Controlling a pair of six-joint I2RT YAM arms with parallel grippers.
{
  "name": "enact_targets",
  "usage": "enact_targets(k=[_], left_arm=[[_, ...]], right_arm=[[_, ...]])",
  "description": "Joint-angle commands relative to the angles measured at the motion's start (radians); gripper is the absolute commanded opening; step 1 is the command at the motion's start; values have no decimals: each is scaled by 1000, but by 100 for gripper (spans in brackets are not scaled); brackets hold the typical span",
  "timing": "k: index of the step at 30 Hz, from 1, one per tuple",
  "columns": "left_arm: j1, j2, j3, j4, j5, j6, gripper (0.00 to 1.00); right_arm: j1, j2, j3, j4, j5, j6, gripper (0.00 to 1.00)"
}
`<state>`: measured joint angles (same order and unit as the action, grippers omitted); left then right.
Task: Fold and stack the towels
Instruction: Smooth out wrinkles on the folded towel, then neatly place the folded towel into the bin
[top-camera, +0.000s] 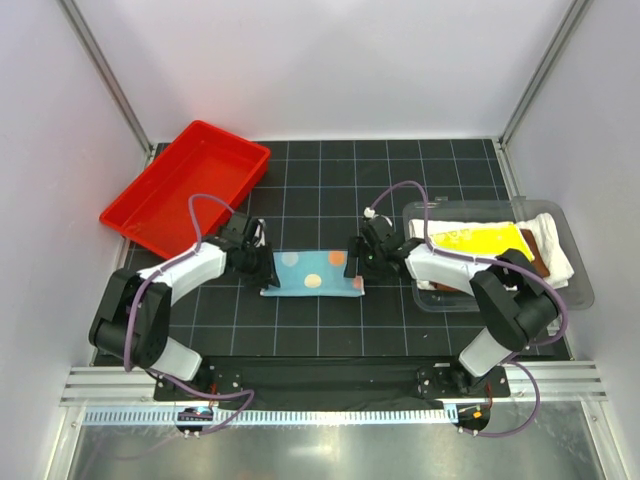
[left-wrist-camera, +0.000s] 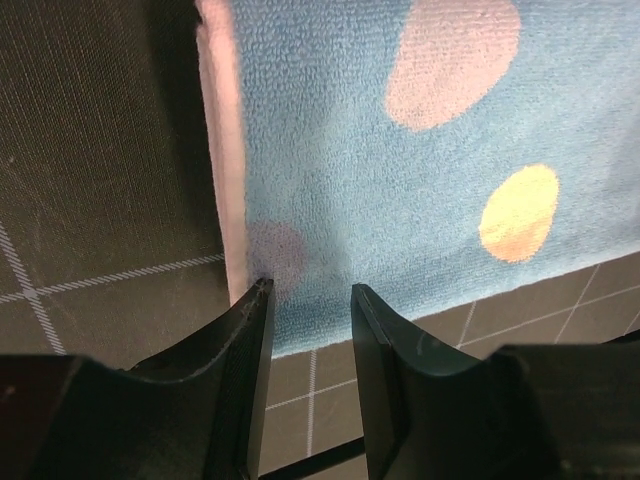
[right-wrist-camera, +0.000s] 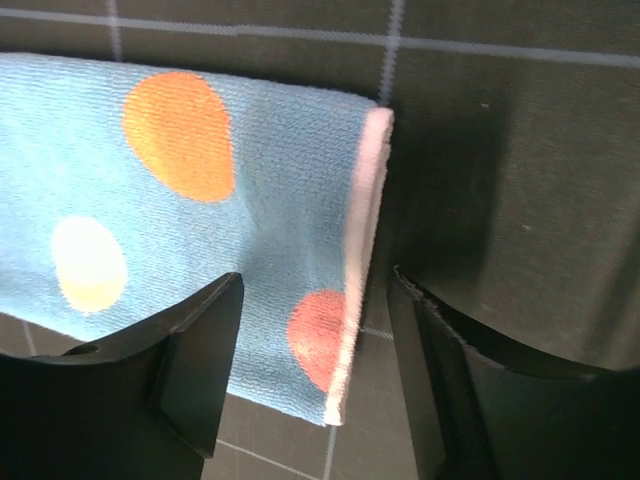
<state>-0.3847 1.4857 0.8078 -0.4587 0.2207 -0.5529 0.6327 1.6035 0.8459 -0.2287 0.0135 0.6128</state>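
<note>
Light-blue spotted towel (top-camera: 312, 273): lies flat, one short end beneath each gripper. Soft, light, limp; likely to sag if lifted singly. Best pinched at the pale-hemmed end corners. Left gripper (left-wrist-camera: 310, 290), right gripper (right-wrist-camera: 318, 278): jaws apart, holding nothing.

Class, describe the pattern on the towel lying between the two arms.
Light-blue towel with orange, yellow and red spots; best in the right wrist view.

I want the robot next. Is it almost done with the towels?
Nearly. The yellow towel, brown towel and white towel lie piled in the clear bin. The blue spotted towel lies folded between the open left claw and right claw. Probably left: stacking it.
</note>
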Motion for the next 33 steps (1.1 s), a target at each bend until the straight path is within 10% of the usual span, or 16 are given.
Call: enact_targets(k=[1,15,21,33], left_arm=[[-2,10,-19,57,-7,-21,40],[-2,18,-44,58,-32,-35,39],[-3,-1,-71,54,-52,-71,39],[17,-199,238,-227,-195,45,50]], right_arm=[[1,-11,-59,115,-59,12,66],[-7,-8,-182,273,-116,27,47],[-27,-48,-173,235,-100,-5,1],[-25,-175,53,-309,37,-192,1]])
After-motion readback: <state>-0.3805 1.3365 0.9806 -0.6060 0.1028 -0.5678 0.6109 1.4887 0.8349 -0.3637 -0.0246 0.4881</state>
